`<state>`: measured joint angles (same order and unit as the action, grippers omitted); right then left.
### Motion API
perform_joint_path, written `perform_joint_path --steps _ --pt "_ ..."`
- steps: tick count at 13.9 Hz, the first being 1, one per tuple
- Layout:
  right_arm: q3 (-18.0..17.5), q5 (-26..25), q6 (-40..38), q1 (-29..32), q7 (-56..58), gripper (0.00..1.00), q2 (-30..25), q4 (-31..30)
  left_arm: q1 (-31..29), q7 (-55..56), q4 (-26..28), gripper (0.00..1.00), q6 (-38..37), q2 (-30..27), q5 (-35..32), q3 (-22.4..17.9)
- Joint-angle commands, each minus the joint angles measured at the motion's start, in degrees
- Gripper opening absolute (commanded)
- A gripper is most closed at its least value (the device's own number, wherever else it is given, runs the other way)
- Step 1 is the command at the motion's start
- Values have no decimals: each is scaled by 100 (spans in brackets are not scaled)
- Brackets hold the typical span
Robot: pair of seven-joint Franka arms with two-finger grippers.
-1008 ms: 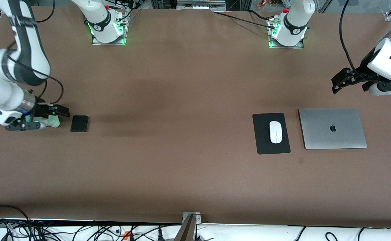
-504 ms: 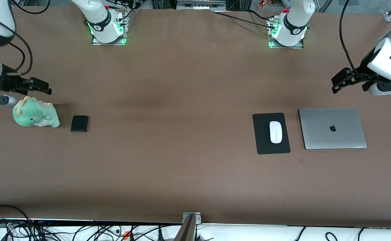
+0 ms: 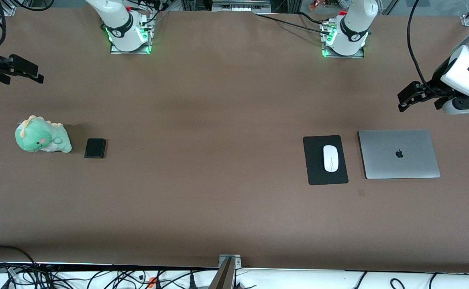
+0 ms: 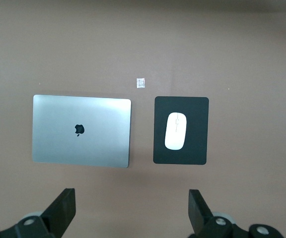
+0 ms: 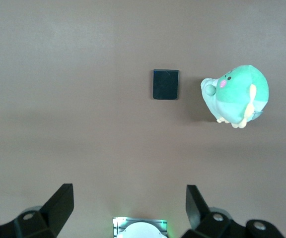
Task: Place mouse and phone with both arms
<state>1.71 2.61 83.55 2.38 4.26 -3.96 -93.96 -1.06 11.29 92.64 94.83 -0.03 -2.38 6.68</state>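
A: Since the right gripper (image 3: 25,71) has lifted off the toy (image 3: 43,139) and pulled back toward its own end of the table within the last second, what sits under it now?

B: Bare table (image 3: 218,208). A second ago it was low beside the toy, just next to the phone (image 3: 95,148); now it hangs high, fingers (image 5: 59,201) spread wide and holding nothing. The toy rests alone, with the phone just beside it on the side toward the middle of the table. They look apart, not touching.

A: And the phone has not shifted?

B: Same spot in all three front views, flat on the table. I would judge that the right arm's share is done and it is clearing out.

A: Moving along toward the left arm's end?

B: The mouse (image 3: 331,158) lies lengthwise in the middle of the mat (image 3: 315,172), and the closed laptop (image 3: 398,153) sits just beside the mat, a narrow strip of table between them.

A: The left gripper (image 3: 413,96)?

B: It waits in the air past the laptop's edge, unmoved over the second. Its fingers (image 4: 63,207) stand wide apart, empty.

A: So what does it all mean?

B: Both things look placed; I would call the task finished or nearly so.
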Motion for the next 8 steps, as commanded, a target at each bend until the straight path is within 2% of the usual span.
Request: perform_joint_path --steps 1,8 --pt "-39 -77 -84 61 -66 100 -165 18 10 40 -185 100 -131 65 106 0" --pt "-57 -121 21 69 -74 100 -263 1 10 40 -185 100 -131 65 106 0"
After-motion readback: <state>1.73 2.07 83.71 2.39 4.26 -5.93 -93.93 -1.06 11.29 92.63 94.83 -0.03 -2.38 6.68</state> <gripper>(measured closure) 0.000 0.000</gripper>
